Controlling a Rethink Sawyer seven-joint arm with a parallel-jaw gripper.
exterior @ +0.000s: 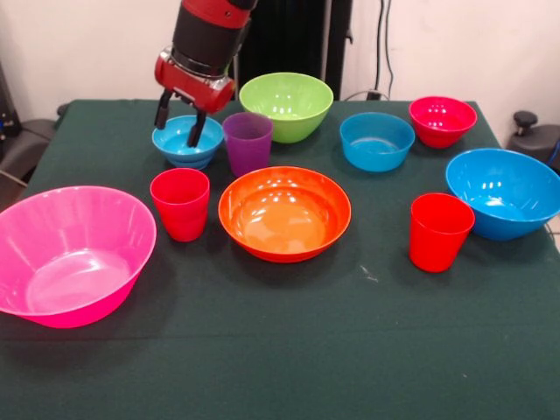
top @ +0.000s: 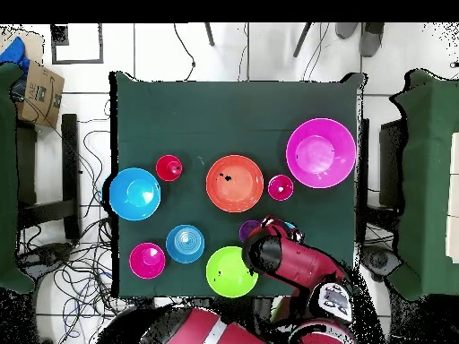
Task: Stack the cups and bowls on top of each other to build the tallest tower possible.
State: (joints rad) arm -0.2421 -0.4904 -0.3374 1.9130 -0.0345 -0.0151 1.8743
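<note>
A dark green table [exterior: 262,350] stands on a white tiled floor [top: 224,54]. Behind it is a plain white wall [exterior: 455,44]. Black cables [top: 81,278] lie on the floor beside the table.

Bright even indoor light, glare on orange bowl [exterior: 284,213], soft shadows on tablecloth [exterior: 262,350].

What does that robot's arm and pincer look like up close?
The arm is a thick round tube, glossy red with a broad black band. It ends in a red block carrying the pincer, two slim black fingers. No loose cables show on it.
</note>
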